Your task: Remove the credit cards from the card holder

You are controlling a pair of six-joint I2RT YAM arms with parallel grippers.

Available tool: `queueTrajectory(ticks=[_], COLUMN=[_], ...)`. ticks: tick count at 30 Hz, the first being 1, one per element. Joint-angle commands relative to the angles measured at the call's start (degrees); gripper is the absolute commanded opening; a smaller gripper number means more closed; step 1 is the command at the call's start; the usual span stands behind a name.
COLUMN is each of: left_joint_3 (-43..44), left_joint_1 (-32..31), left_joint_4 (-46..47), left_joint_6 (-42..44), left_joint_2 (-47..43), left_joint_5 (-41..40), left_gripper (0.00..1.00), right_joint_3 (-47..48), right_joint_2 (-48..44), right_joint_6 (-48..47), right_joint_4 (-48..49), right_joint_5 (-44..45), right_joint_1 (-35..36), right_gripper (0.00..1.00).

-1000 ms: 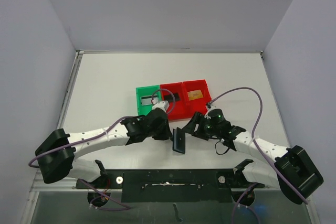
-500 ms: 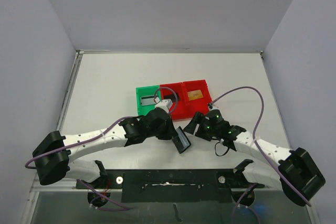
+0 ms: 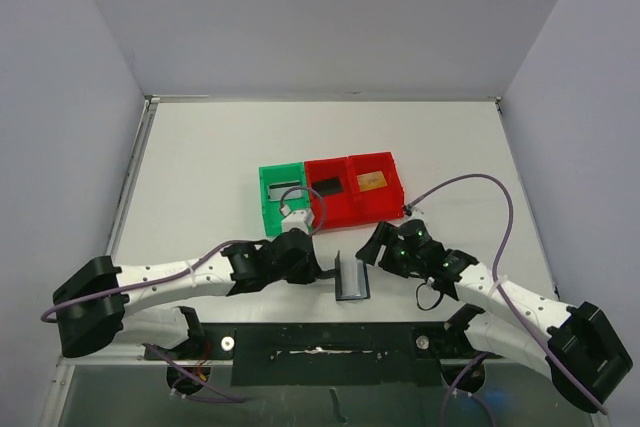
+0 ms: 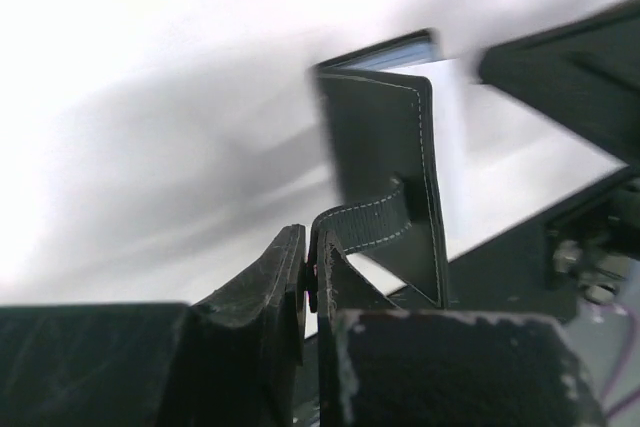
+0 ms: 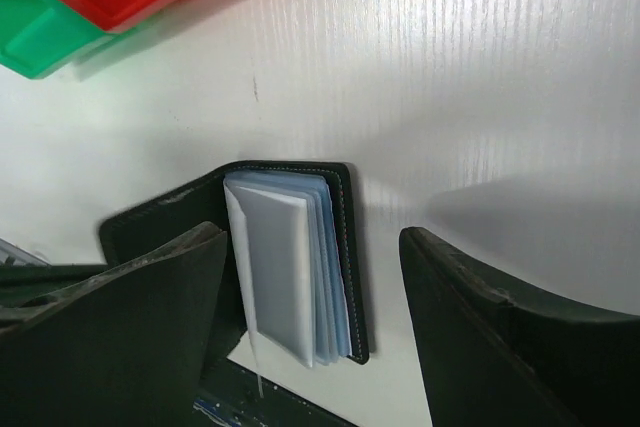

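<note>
With the card holder [image 3: 351, 277] propped open at the bench's [image 3: 200, 167] near centre, its closure tab [image 4: 370, 225] pinched in the left fingers [image 4: 262, 282] and the right fingers [image 5: 160, 317] spread wide just beside it, a slipping tab could let it flop shut.

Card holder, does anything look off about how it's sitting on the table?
Yes. The card holder is not lying flat: the left claw is pinched on its closure tab, holding one side raised, and the blue-grey pockets fan loosely out. Nothing looks damaged or spilled.
</note>
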Motion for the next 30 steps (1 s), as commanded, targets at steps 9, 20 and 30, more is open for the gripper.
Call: queueTrajectory(ticks=[9, 20, 30], left_joint_3=[-9.73, -12.11, -13.79], left_joint_1=[5.34, 5.28, 4.96], left_joint_4=[-6.33, -2.24, -1.22], left_joint_6=[-3.28, -3.13, -2.91], left_joint_2=[-15.49, -10.52, -8.1], left_joint_5=[-5.39, -0.56, 1.17], left_gripper=[0.0, 0.0, 0.0], right_joint_3=[2.22, 1.58, 3.98], right_joint_2=[0.38, 6.08, 10.04], right_joint_6=[0.31, 7.9, 10.46], right_joint_4=[9.63, 13.27, 8.73], right_joint_5=[-6.15, -8.19, -4.19], right_joint_1=[0.77, 5.24, 8.83], right_gripper=[0.66, 0.61, 0.59])
